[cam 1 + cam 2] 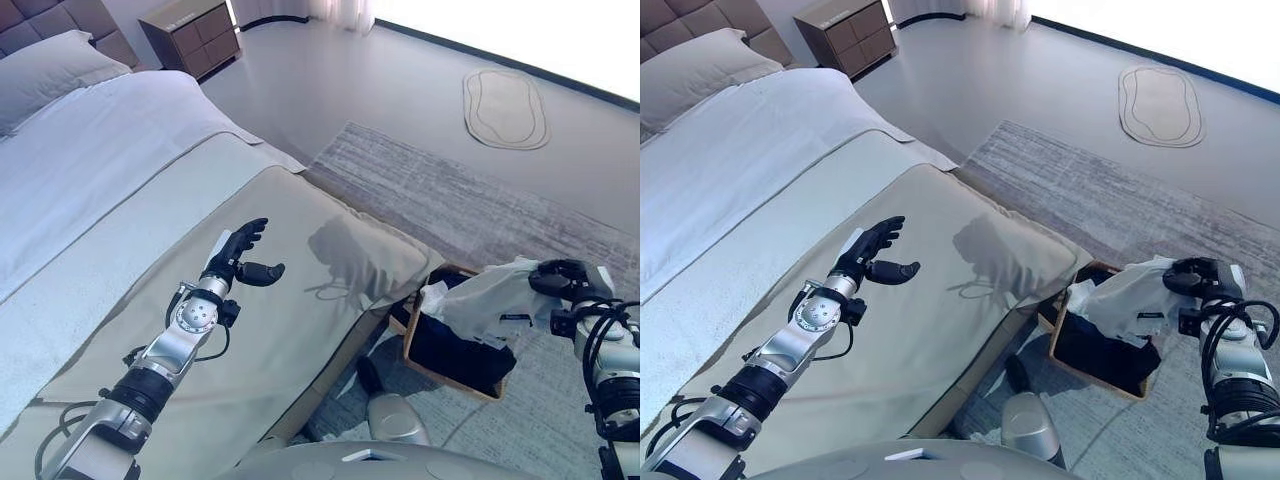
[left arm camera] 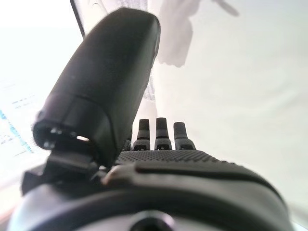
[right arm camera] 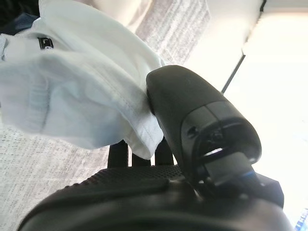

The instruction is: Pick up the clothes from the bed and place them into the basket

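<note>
over the bed [image 1: 120, 170] at nine o'clock, the left hand [image 1: 238, 252] hovers with fingers straight, holding nothing. at three o'clock, one white garment [image 1: 480, 297] stretches left to right above one basket [image 1: 440, 375], pinched by the right hand [image 1: 562, 281].

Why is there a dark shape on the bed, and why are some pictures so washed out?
Eye views: the dark patch on the bed cover is a cast shadow; the top right corner glares white. Left wrist view: the bedding is bleached pale. Right wrist view: the white garment stays readable.
</note>
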Controlling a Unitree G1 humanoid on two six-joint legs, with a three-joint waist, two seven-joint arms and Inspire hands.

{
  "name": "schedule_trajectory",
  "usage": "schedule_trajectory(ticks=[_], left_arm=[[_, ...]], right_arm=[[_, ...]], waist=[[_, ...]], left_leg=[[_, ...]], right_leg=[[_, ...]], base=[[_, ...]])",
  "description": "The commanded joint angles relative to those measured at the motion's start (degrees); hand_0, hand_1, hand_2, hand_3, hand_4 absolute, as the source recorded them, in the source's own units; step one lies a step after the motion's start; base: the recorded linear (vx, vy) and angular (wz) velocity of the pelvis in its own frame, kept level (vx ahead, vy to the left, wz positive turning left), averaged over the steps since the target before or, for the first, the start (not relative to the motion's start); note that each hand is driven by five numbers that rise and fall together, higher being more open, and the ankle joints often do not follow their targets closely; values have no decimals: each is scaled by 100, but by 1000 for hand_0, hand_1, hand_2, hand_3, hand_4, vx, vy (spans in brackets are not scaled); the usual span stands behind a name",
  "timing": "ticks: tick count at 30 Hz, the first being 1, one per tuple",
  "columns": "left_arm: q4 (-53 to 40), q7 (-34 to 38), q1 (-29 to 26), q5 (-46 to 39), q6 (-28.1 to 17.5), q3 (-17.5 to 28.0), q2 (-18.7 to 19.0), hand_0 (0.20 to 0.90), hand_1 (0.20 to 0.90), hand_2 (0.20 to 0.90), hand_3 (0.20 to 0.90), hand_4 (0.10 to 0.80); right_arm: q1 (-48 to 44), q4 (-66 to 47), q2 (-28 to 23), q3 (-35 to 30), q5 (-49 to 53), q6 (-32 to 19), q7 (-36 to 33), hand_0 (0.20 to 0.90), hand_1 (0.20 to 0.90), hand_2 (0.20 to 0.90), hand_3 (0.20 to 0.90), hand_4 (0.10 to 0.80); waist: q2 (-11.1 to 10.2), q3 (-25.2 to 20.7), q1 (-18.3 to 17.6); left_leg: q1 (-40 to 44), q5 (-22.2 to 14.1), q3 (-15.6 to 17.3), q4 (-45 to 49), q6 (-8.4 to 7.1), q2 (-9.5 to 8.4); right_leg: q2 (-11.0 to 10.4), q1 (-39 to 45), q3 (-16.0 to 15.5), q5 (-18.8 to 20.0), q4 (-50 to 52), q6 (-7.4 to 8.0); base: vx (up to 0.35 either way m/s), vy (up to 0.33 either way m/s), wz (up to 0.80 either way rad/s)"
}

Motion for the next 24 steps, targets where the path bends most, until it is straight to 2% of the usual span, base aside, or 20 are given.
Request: schedule_trajectory(ticks=[1, 3, 4, 5, 6, 24], left_arm=[[-180, 105, -266, 249, -450, 98, -89, 900, 900, 900, 900, 800], [-202, 87, -262, 254, -442, 93, -96, 900, 900, 900, 900, 800], [-208, 75, -276, 272, -426, 80, -106, 900, 900, 900, 900, 800], [-215, 74, -286, 273, -412, 66, -109, 900, 900, 900, 900, 800], [-216, 77, -296, 274, -405, 40, -110, 900, 900, 900, 900, 800], [-204, 82, -63, 347, -384, 136, -157, 900, 900, 900, 900, 800]], right_arm=[[-595, 62, -570, -164, -200, -573, -299, 300, 300, 300, 200, 100], [-546, 76, -526, -178, -227, -502, -328, 300, 300, 300, 200, 100], [-513, 117, -490, -172, -189, -461, -384, 486, 486, 486, 417, 317], [-497, 133, -479, -164, -148, -442, -411, 815, 815, 815, 801, 701], [-463, 200, -454, -183, -152, -464, -413, 900, 900, 900, 900, 800], [-222, 243, -263, -221, -220, -525, -295, 900, 900, 900, 900, 800]], waist=[[207, -60, 88], [208, -66, 91], [198, -71, 97], [193, -76, 100], [180, -78, 100], [92, -275, 185]], left_leg=[[207, -822, -560, 459, 345, -109], [205, -817, -534, 459, 343, -100], [202, -812, -534, 451, 346, -99], [204, -808, -538, 442, 350, -101], [204, -813, -542, 446, 352, -101], [278, -829, -637, 472, 361, -85]], right_leg=[[333, 153, -424, -213, 132, 7], [329, 163, -427, -219, 125, 9], [339, 168, -425, -218, 117, 6], [347, 169, -419, -216, 115, 3], [359, 176, -414, -219, 115, 3], [406, 324, -345, -249, 107, -19]], base=[[3, -20, 4], [-4, -20, 1], [-10, -39, -1], [-12, -45, -2], [-7, -30, -2], [10, -1, 0]])
